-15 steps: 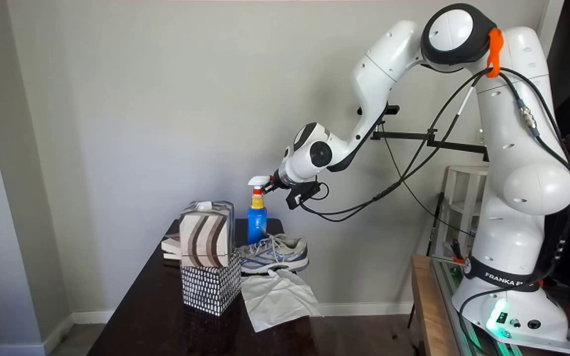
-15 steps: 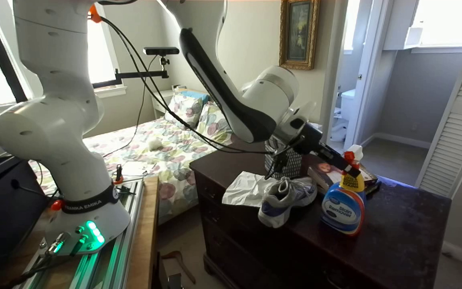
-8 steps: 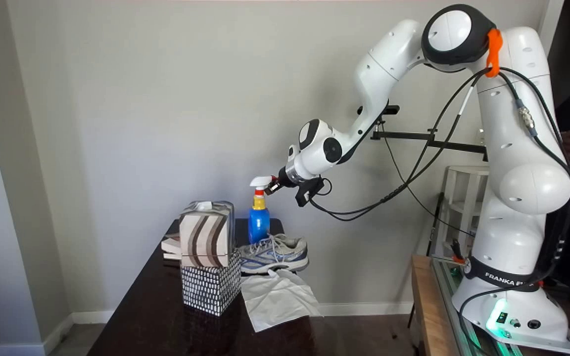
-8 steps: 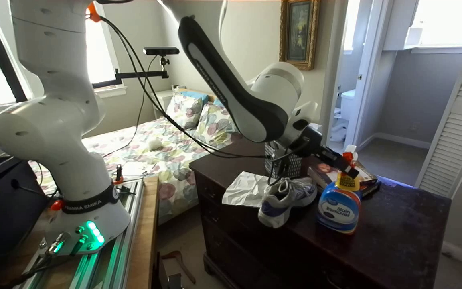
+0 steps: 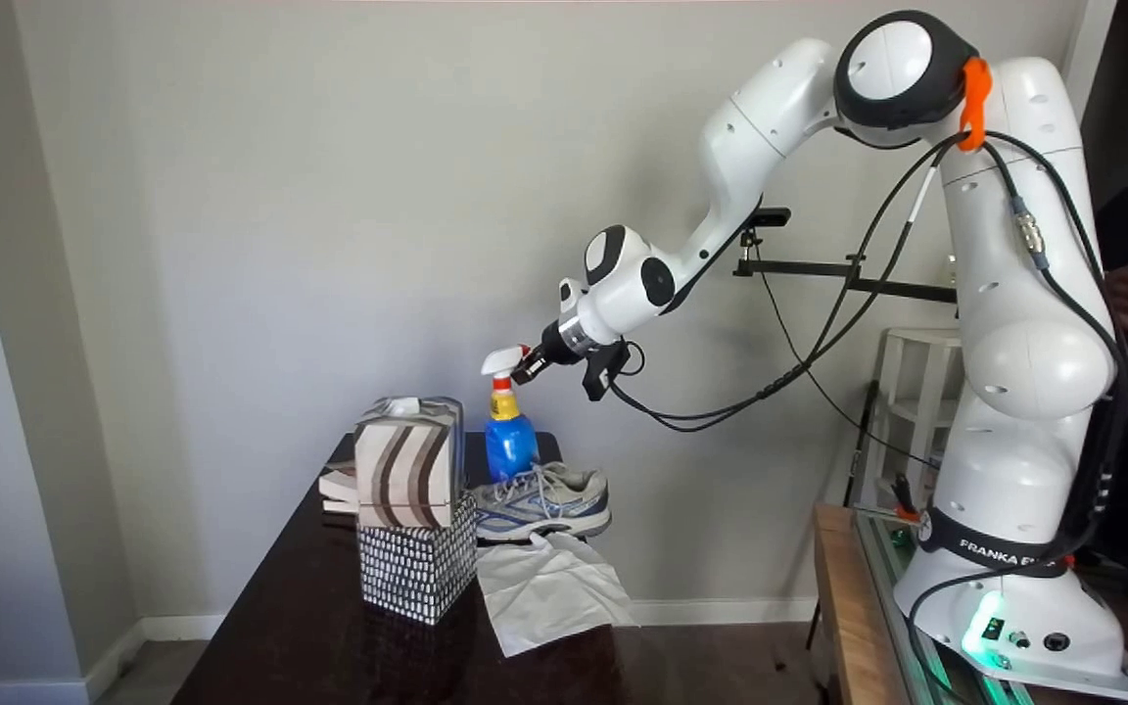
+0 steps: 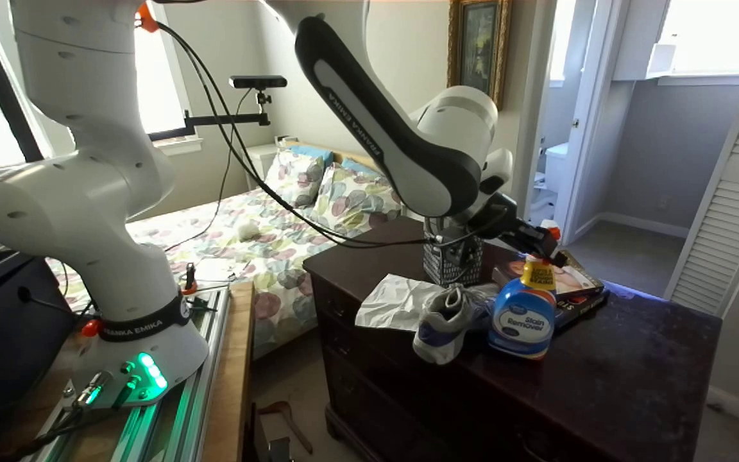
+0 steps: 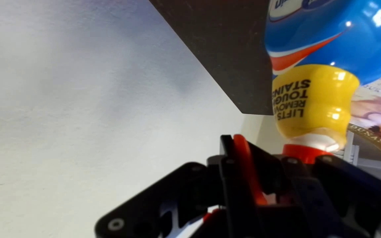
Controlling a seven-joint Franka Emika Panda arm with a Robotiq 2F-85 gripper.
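while the yellow-necked blue plastic spray bottle [image 6: 523,317] is tilted over the dark brown wooden desk [image 6: 639,378], the black claw [image 6: 554,250] is clenched on its red trigger [image 7: 250,168]; whether its base touches, i cannot tell. just beside it sits a grey-and-blue lace-up shoe [image 5: 544,507], then a creased white sheet [image 6: 395,303] and a black-and-white patterned box [image 5: 415,568].

A grey-and-blue laced sneaker [image 5: 546,506] sits beside a creased white sheet [image 5: 552,599] on the dark wooden worktop [image 6: 639,366] I watch by camera; a gilt-framed rectangular picture [image 6: 477,48] hangs beyond.
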